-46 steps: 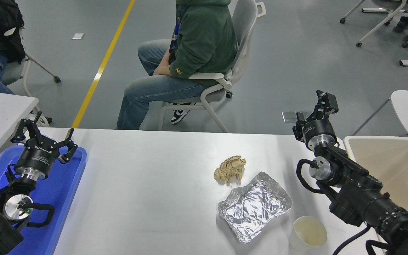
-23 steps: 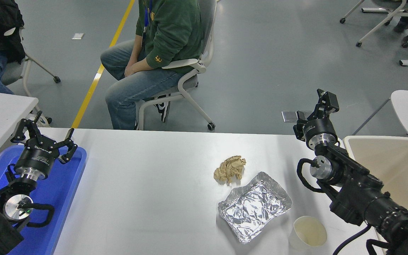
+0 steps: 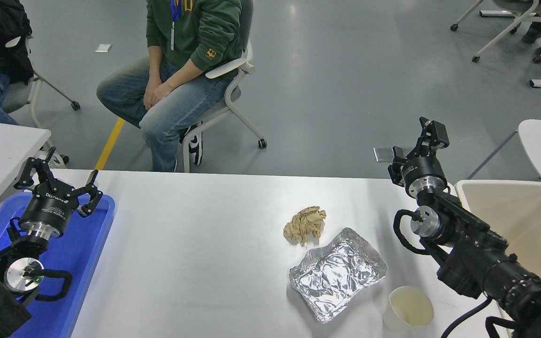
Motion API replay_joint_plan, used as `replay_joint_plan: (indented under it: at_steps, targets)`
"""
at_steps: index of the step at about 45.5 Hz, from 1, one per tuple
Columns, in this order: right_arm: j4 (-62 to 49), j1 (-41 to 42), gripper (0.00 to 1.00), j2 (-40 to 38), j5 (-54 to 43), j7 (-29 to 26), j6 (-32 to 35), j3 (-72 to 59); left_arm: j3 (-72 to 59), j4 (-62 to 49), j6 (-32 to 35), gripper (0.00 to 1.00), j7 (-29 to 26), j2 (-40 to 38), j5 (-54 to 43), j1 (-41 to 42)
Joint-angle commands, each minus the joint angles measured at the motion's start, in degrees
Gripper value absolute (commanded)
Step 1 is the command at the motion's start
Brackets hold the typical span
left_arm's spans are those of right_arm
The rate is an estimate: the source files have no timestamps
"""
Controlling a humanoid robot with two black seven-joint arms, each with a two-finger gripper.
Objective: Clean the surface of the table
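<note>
a: glossy white, the table surface (image 3: 195,263) spans nearly the whole lower half of the view, from the blue tray (image 3: 82,244) at its left end to the beige bin (image 3: 529,220) at its right.

b: items on it?

a: three, all right of centre. a crumpled brown paper wad (image 3: 305,224) sits toward the middle. just beside it, nearer the camera and to the right, lies a creased foil tray (image 3: 337,273), tilted diagonally; the two look barely apart. a white paper cup (image 3: 410,308) stands upright near the front edge, close to the foil tray's right corner.

b: the grippers?

a: the left gripper (image 3: 57,177) hangs over the blue tray's far end, fingers spread wide, holding nothing. the right gripper (image 3: 416,148) is raised past the table's far right edge, next to the bin, well apart from the three items; its fingers stand apart with nothing between them.

b: anyone present?

a: a person in a green hoodie (image 3: 190,33) sits on a white chair (image 3: 230,84) beyond the far side, hands resting on the knees.
</note>
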Motion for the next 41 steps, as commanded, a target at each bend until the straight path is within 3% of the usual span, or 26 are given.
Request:
replay_joint_plan:
  at_steps: [1,41]
  targets:
    - [-0.2,0.6,1.0,0.0,-0.6,-0.1,0.4,-0.9,0.0,0.0,0.0,1.0,0.0,0.0,0.0,0.0]
    - [0.1,2.9,1.0,0.1,-0.7,0.2,0.6,-8.9,0.0,0.0,0.0,1.0,0.0,0.0,0.0,0.0]
